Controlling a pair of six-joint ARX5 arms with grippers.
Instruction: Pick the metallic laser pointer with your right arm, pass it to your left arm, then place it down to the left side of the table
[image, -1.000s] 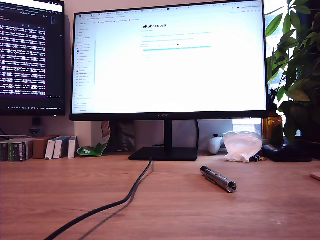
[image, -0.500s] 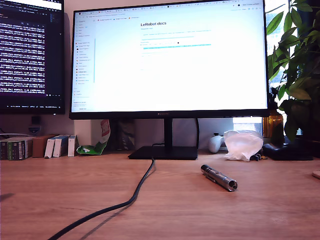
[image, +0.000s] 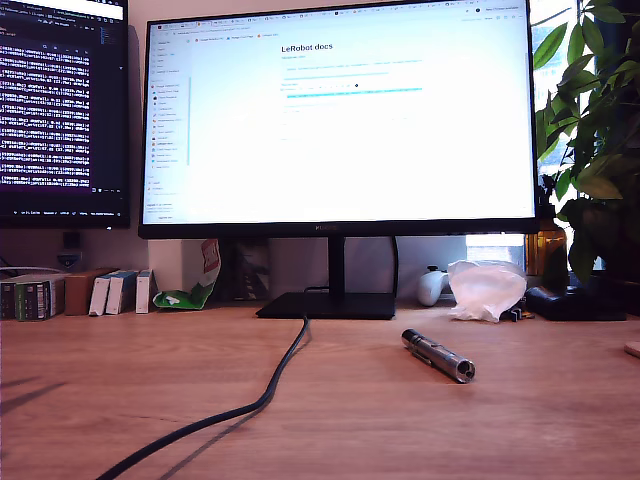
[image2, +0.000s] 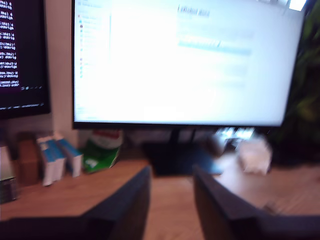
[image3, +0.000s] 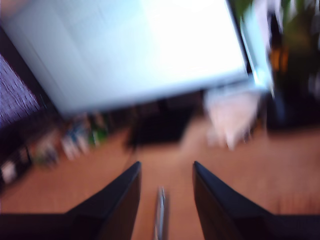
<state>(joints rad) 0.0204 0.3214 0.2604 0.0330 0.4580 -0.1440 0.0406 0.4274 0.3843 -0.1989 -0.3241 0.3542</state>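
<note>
Spread wide, my second pincer (image3: 166, 200) now straddles the metallic laser pointer (image: 437, 356), unmoved on the bench (image: 330, 420) right of centre in the exterior view; grasp pending. My first pincer (image2: 171, 200) hangs spread too.

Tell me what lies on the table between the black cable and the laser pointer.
Nothing: in the exterior view only bare table separates the black cable from the metallic laser pointer. The monitor base sits further back, not between them.
</note>
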